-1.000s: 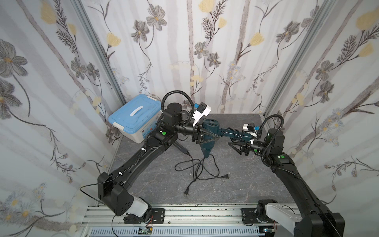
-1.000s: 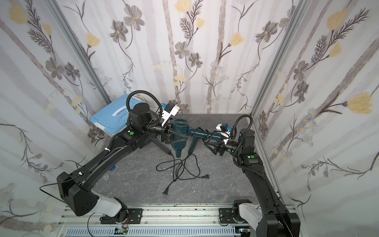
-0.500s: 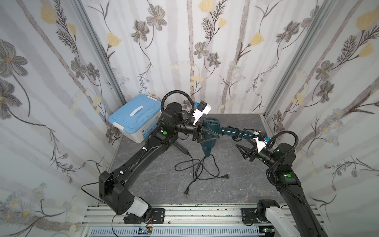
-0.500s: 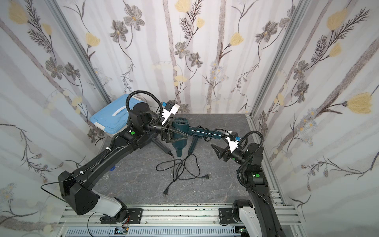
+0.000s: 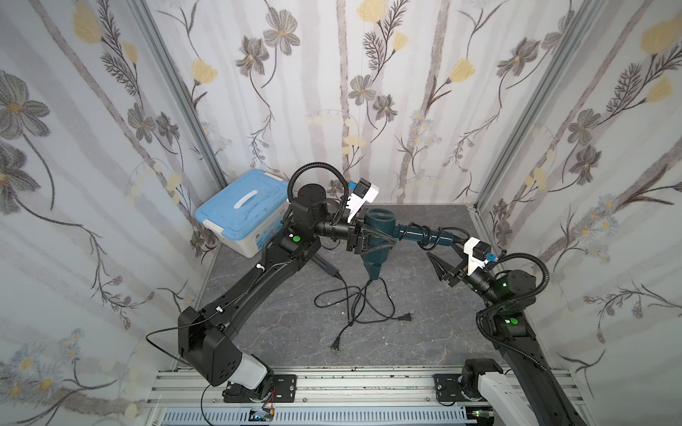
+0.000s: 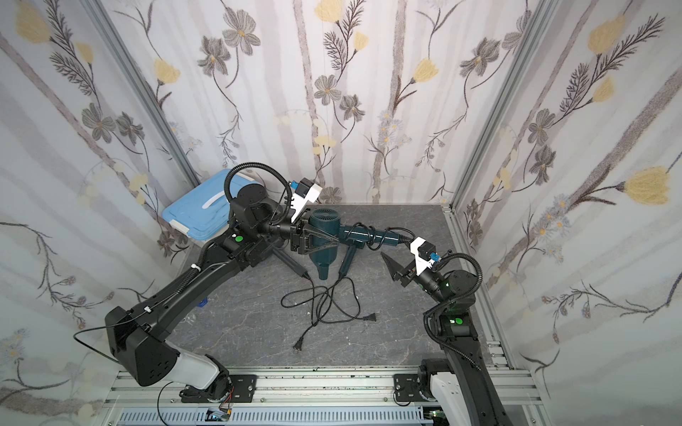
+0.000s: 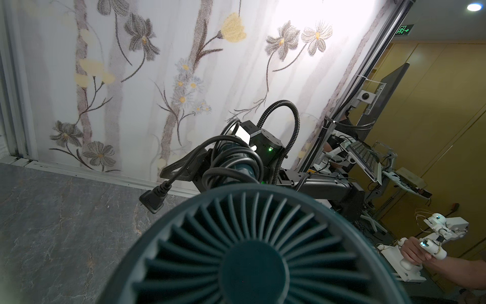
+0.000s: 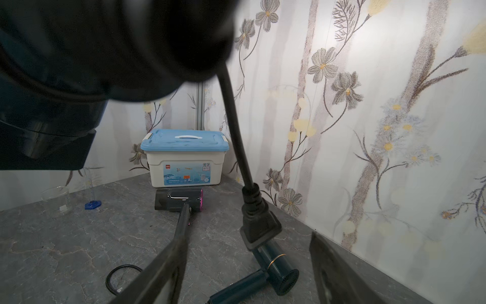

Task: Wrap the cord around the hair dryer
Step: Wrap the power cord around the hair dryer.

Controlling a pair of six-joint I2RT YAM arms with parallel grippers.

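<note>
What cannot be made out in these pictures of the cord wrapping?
Left wrist view: the held hair dryer hides the left tool.
Right wrist view: that hair dryer is a dark blur; the storage box label print is too small.
Top views: the left arm covers the body of the grey hair dryer.

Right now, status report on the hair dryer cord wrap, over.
Left tool shut on hair dryer, held above the table. Right tool open, empty, by the end of the handle. Cord coiled on handle, plug dangling. Loose cords on table below.
</note>
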